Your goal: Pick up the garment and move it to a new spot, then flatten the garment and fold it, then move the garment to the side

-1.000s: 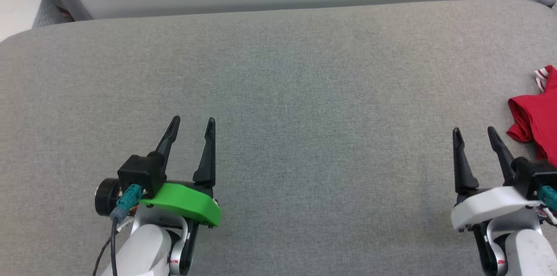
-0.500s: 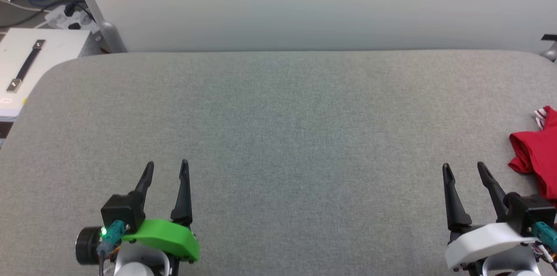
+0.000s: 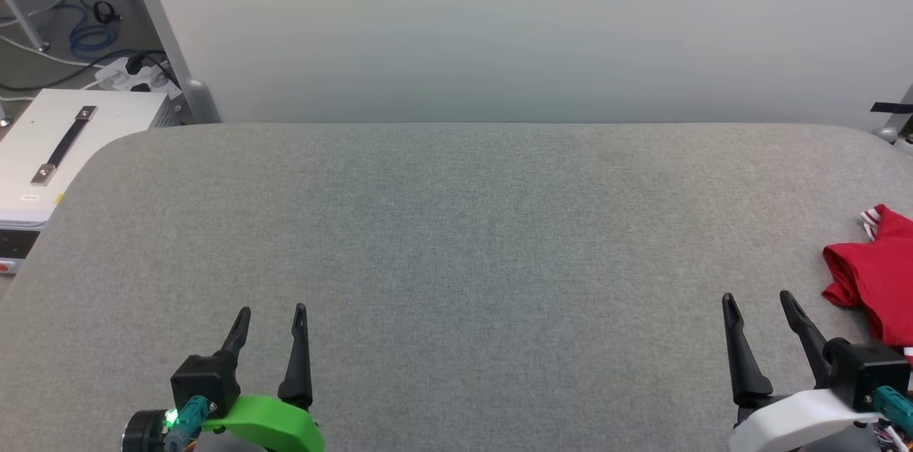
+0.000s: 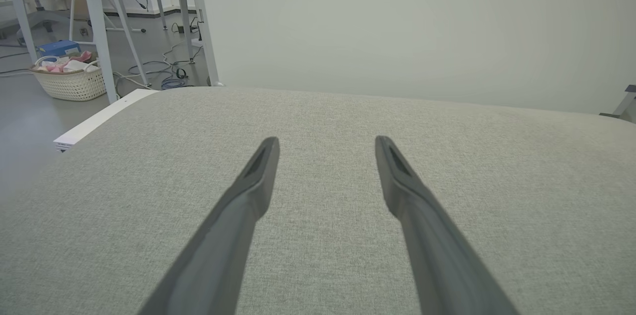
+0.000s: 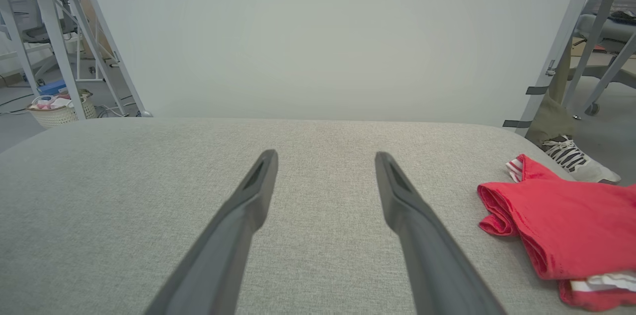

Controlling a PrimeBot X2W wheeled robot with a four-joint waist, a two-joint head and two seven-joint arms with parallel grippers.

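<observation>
The garment (image 3: 874, 277), a red shirt with white-and-red striped trim, lies bunched at the right edge of the grey padded table (image 3: 456, 238); the right wrist view shows the garment (image 5: 561, 225) to the right of my fingers. My right gripper (image 3: 757, 302) stands open just left of it, apart from it, with nothing between its fingers. At the lower left my left gripper (image 3: 272, 315) is open and empty over bare table; the left wrist view shows the left gripper (image 4: 325, 142) spread over the grey cloth. My right gripper (image 5: 325, 157) points toward the table's far edge.
A pale wall panel (image 3: 499, 24) rises behind the table. A white box (image 3: 64, 152) with a handle sits off the left end, with cables on the floor. A wicker basket (image 4: 72, 79) stands further left. A person's shoe (image 5: 579, 161) rests on the floor beyond the right corner.
The head camera has tilted up, so the table and both grippers sit lower in the picture and more wall shows. Both grippers remain open; the garment lies as before.
</observation>
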